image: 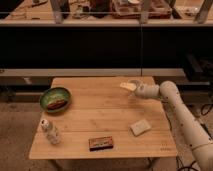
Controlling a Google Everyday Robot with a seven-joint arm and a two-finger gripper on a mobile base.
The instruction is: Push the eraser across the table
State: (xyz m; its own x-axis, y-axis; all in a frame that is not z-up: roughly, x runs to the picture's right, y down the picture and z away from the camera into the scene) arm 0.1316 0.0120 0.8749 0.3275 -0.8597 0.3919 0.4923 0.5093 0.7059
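Eraser lies well apart from the gripper above the table's far right, grip unclear.

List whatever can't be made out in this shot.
Camera view:
- Table: legs cut off by the bottom edge.
- Robot arm: base cut off by the right and bottom edges; its pincer hangs over the table's far right part.
- Green bowl: contents too small to identify.
- Eraser: markings on top too small to read.
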